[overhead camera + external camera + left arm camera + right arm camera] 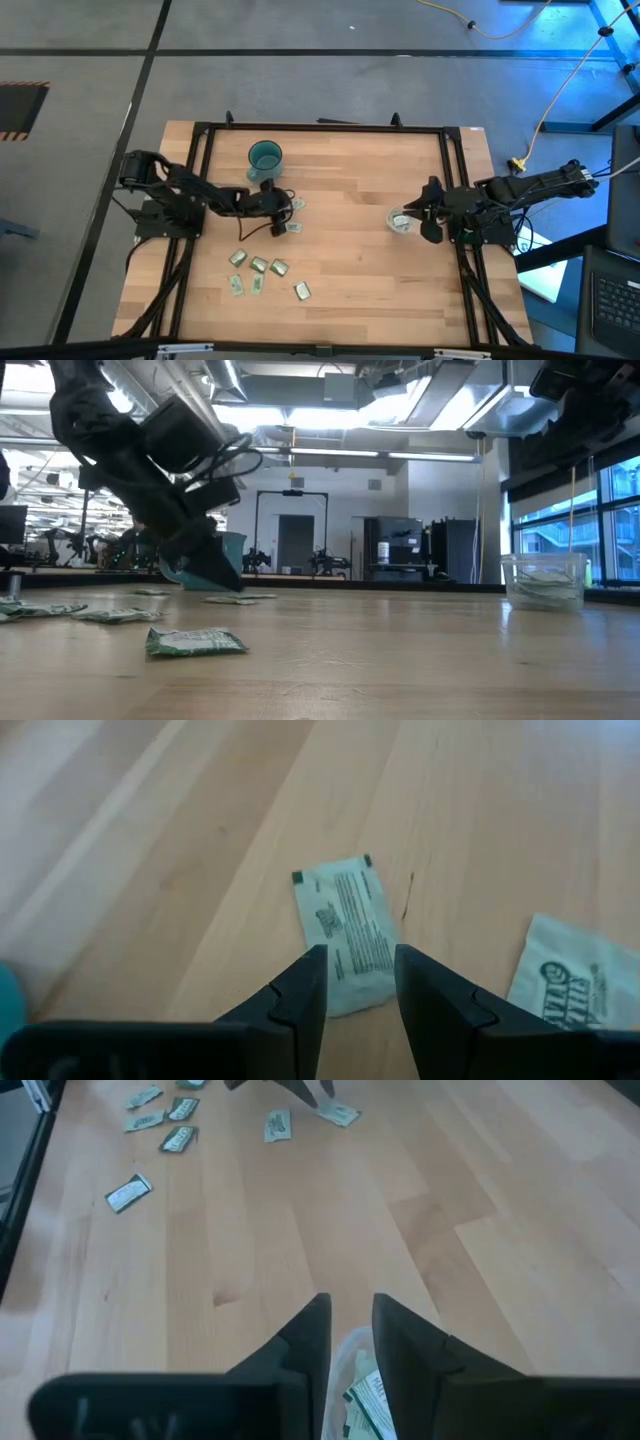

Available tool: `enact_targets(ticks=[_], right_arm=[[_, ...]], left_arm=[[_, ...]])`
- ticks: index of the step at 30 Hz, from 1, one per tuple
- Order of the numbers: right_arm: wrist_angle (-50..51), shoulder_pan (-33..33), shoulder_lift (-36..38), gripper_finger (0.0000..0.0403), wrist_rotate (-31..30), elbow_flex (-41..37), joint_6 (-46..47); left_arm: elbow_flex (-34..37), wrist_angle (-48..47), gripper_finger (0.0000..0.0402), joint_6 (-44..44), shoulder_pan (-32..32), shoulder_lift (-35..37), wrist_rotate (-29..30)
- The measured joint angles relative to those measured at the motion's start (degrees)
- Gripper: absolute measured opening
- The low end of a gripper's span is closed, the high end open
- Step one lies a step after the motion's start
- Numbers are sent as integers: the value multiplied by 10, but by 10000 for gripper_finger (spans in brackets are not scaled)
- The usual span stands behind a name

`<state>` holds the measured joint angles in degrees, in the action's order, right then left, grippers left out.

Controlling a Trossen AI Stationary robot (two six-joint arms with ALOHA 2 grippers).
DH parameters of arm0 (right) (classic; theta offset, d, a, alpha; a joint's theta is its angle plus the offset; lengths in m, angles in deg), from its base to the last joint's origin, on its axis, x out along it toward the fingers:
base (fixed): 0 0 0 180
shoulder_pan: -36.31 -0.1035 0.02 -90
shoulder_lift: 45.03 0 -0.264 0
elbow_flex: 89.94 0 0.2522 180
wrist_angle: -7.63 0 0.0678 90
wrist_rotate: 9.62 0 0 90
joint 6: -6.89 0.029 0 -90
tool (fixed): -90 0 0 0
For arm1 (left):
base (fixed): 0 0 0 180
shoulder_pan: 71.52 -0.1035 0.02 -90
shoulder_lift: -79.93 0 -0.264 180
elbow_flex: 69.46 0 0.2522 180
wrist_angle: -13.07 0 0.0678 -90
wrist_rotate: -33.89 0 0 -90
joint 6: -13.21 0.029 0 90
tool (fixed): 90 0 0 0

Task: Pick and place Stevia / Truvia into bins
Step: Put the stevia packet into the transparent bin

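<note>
Smooth pale wood table (350, 270) – matt paper sachets (258, 265), 1 clear glossy plastic cup (544, 580).

Little print can be made out. In the left wrist view, the pale green-white sachet (575, 975) at the edge carries a dark logo that seems to read "Stevia", cut off by the frame. The green-and-white sachet (348, 930) beside it bears a small logo and lines of fine print, too small to read.
</note>
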<state>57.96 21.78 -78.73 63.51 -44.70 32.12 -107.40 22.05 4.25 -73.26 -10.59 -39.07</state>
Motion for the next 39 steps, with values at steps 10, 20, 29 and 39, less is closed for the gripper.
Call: enact_targets(ticks=[10,20,29,39], right_arm=[[0,0,0,81,0,0,1],[-1,0,0,81,0,0,2],[-1,0,0,81,0,0,2],[-22,0,-1,81,0,0,-1]], left_arm=[[-2,12,98,-6,0,-34,1],[-1,13,14,-3,0,-36,-6],[0,25,2,6,0,-36,-15],[2,92,2,27,1,9,-66]])
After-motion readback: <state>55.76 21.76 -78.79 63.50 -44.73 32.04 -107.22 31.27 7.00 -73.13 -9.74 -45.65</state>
